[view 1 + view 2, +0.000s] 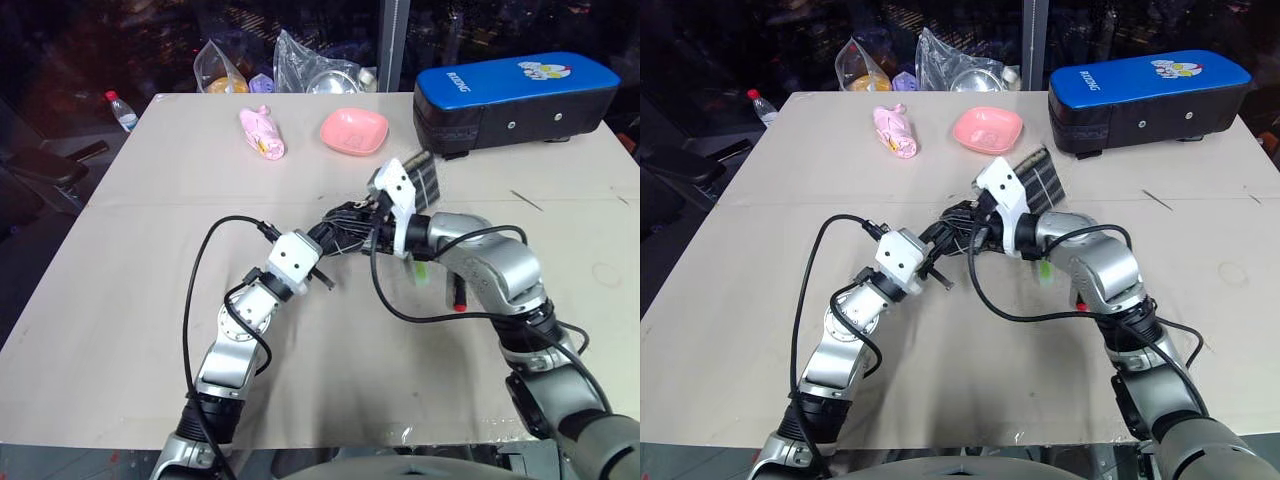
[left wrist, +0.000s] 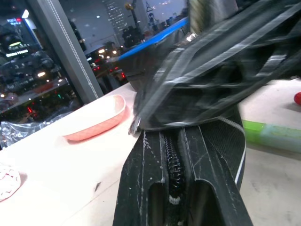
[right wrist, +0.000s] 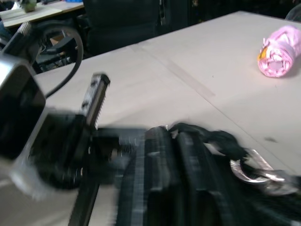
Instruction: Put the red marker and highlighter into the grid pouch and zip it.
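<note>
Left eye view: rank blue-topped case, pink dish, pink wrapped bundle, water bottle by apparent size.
1. Blue-topped case, largest by far.
2. Pink dish.
3. Pink wrapped bundle, close to the dish, so that order is unsure.
4. Water bottle, smallest.

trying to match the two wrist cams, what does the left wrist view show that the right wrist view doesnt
Left wrist view: the pink dish, the green highlighter lying on the table, a red tip at the frame edge that may be the red marker, and the blue-topped case behind.

Right wrist view: the pink wrapped bundle, a metal ring on the pouch, and the left tool.

Both: the grid pouch up close and the beige table.
</note>
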Controlling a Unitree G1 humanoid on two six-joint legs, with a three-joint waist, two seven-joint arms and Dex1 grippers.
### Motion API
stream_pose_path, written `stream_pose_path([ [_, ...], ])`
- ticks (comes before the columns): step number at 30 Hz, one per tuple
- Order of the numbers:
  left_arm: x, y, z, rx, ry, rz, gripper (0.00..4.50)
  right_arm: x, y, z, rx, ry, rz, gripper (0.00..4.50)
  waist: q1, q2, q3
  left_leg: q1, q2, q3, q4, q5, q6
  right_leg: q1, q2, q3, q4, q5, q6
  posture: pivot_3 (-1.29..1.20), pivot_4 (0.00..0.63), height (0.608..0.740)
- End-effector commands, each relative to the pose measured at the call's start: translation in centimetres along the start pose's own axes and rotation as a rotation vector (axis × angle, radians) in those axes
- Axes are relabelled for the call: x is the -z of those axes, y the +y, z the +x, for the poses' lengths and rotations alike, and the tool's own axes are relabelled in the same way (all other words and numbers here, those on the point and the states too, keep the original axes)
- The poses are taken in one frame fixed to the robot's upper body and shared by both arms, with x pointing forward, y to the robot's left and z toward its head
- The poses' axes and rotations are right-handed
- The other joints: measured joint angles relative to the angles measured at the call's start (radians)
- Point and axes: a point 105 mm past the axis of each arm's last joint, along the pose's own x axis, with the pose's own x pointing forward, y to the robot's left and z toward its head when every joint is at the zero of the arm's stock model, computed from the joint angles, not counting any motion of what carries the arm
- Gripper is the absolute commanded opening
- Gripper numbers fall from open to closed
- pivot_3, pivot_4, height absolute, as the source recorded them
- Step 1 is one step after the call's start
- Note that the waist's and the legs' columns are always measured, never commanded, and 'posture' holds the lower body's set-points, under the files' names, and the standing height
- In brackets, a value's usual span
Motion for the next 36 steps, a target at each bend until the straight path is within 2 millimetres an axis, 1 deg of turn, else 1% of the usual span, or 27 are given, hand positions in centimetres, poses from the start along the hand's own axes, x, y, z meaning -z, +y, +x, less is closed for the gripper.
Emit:
stream_pose_path([
  [1,-1.4,0.5,0.3,-0.008,-0.057,0.043,0.00,-1.8,0.6,-1.9,-0.006,-0.058,-0.048,2.29,0.000,0.000,0.000,0.000,0.000,0.000,0.000,0.000,0.000,0.000,0.000,0.000,0.000,0.000,0.000,0.00,0.150,0.728],
  [3,-1.4,0.5,0.4,0.011,-0.049,0.082,0.00,-1.8,1.1,-3.6,-0.040,-0.032,-0.037,3.24,0.000,0.000,0.000,-0.001,0.000,-0.001,0.000,0.000,0.000,-0.001,-0.002,0.000,0.000,0.000,0.000,0.00,0.150,0.728],
  [6,-1.5,0.8,0.5,0.021,-0.047,0.129,0.00,-2.6,1.0,-6.5,-0.052,-0.010,-0.027,3.24,0.001,0.000,0.000,-0.003,0.000,-0.003,0.001,0.000,0.000,-0.001,-0.002,-0.002,0.000,0.000,0.000,0.00,0.150,0.728],
  [8,-1.5,1.0,0.5,0.028,-0.048,0.162,0.00,-3.3,-0.1,-8.1,0.005,-0.004,-0.028,3.24,0.001,0.000,0.000,-0.005,0.000,-0.003,0.002,0.000,0.000,-0.002,-0.003,-0.003,-0.001,0.000,0.000,0.00,0.150,0.728],
  [10,-1.6,1.1,0.6,0.032,-0.052,0.193,0.00,-4.1,-1.2,-9.1,0.062,-0.015,-0.031,3.24,0.000,0.000,0.000,-0.005,0.000,-0.003,0.002,0.000,0.000,-0.002,-0.003,-0.003,-0.001,0.000,0.000,0.00,0.150,0.728],
  [13,-1.6,1.1,0.7,0.045,-0.062,0.251,0.00,-4.8,-3.0,-9.7,0.151,-0.039,-0.006,2.46,-0.002,0.000,0.000,-0.005,0.000,-0.003,0.001,0.000,0.000,-0.002,-0.003,-0.003,-0.001,0.000,0.000,0.00,0.150,0.728],
  [14,-1.7,1.1,0.7,0.047,-0.065,0.262,0.00,-4.8,-3.4,-9.8,0.175,-0.037,-0.001,1.86,0.000,0.000,0.000,-0.005,0.000,-0.003,0.001,0.000,0.000,-0.002,-0.003,-0.003,-0.001,0.000,0.000,0.00,0.150,0.728],
  [15,-1.7,1.0,0.7,0.049,-0.068,0.272,0.00,-4.7,-3.7,-9.8,0.189,-0.029,-0.001,1.46,0.001,0.000,0.000,-0.005,0.000,-0.003,0.001,0.000,0.000,-0.002,-0.003,-0.003,-0.001,0.000,0.000,0.00,0.150,0.728],
  [18,-1.7,1.0,0.7,0.047,-0.074,0.288,0.00,-4.1,-4.6,-9.4,0.238,-0.008,0.028,0.05,0.002,0.000,0.000,-0.006,0.000,-0.003,0.001,0.000,0.000,-0.002,-0.003,-0.003,-0.002,0.000,0.000,0.00,0.150,0.728],
  [20,-1.6,1.0,0.8,0.036,-0.074,0.278,0.00,-3.7,-4.5,-9.3,0.233,0.007,0.049,0.05,0.001,0.000,0.000,-0.006,0.000,-0.003,0.002,0.000,0.000,-0.002,-0.004,-0.003,-0.002,0.000,0.000,0.00,0.150,0.728],
  [24,-1.6,0.9,0.7,0.040,-0.076,0.281,0.00,-2.7,-5.3,-9.0,0.289,0.041,0.083,0.05,0.001,0.000,0.000,-0.006,0.000,-0.003,0.002,0.000,0.000,-0.002,-0.004,-0.003,-0.002,0.000,0.000,0.00,0.150,0.728],
  [27,-1.5,0.7,0.6,0.049,-0.079,0.285,0.00,-1.5,-5.5,-9.0,0.323,0.108,0.107,0.05,0.001,0.000,0.000,-0.006,0.000,-0.003,0.002,0.000,0.000,-0.002,-0.004,-0.003,-0.002,0.000,0.000,0.00,0.150,0.728],
  [30,-1.6,0.6,0.6,0.055,-0.083,0.294,0.00,-0.8,-5.1,-9.0,0.302,0.162,0.108,0.05,0.001,0.000,0.000,-0.006,0.000,-0.003,0.002,0.000,0.000,-0.002,-0.004,-0.003,-0.002,0.000,0.000,0.00,0.150,0.728],
  [32,-1.6,0.5,0.6,0.059,-0.086,0.301,0.00,-0.2,-5.0,-9.2,0.308,0.217,0.078,0.05,0.001,0.000,0.000,-0.006,0.000,-0.003,0.002,0.000,0.000,-0.002,-0.004,-0.003,-0.002,0.000,0.000,0.00,0.150,0.728],
  [34,-1.7,0.4,0.6,0.068,-0.092,0.313,0.00,0.0,-5.1,-9.1,0.319,0.228,0.061,0.05,0.001,0.000,0.000,-0.006,0.000,-0.003,0.002,0.000,0.000,-0.002,-0.004,-0.003,-0.002,0.000,0.000,0.00,0.150,0.728],
  [36,-1.7,0.4,0.6,0.070,-0.093,0.315,0.00,-0.9,-5.1,-8.9,0.304,0.182,0.087,0.05,-0.001,0.000,0.000,-0.006,0.000,-0.003,0.002,0.000,0.000,-0.002,-0.004,-0.003,-0.002,0.000,0.000,0.00,0.150,0.728],
])
